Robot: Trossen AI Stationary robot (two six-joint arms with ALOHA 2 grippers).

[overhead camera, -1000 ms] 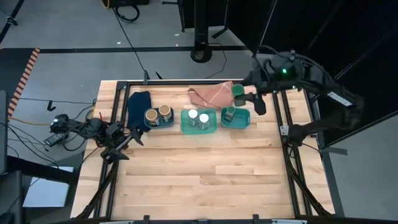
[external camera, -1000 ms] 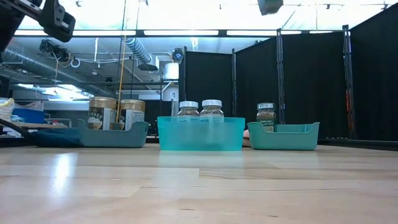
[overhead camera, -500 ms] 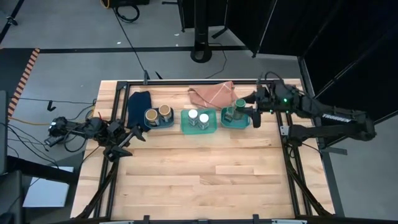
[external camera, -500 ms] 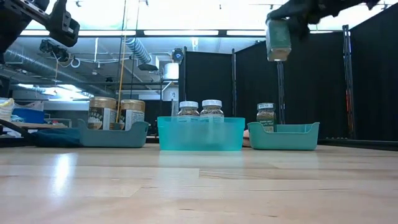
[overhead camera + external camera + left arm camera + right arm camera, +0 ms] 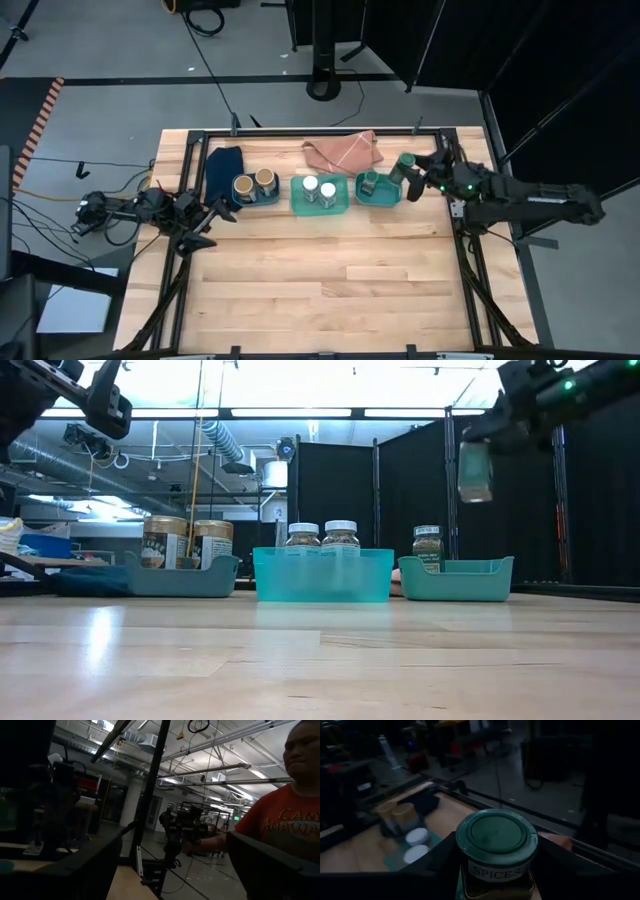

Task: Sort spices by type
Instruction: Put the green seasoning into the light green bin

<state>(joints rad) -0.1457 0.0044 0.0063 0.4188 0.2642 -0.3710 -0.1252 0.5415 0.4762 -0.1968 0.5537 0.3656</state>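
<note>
Between the jaws of my right gripper (image 5: pixel 495 870) I hold a green-lidded jar (image 5: pixel 496 851), the label reading SPICES; the fingers are about half closed on its sides and the jar stands upright in the air. Just below it, a little toward the table's middle, is the right teal tray (image 5: pixel 384 193), and in it the second green-lidded jar (image 5: pixel 370 180) waits alone. Further from the jaws, the middle tray (image 5: pixel 320 207) has the two white-lidded jars (image 5: pixel 319 187), and the far tray (image 5: pixel 180 577) has the two tan-lidded jars (image 5: pixel 254 182). So I judge this is the last step. Next I must bring the jar over the free space of the tray, lower it, and release. My left gripper (image 5: pixel 207 222) rests wide open and empty, near the left edge.
</note>
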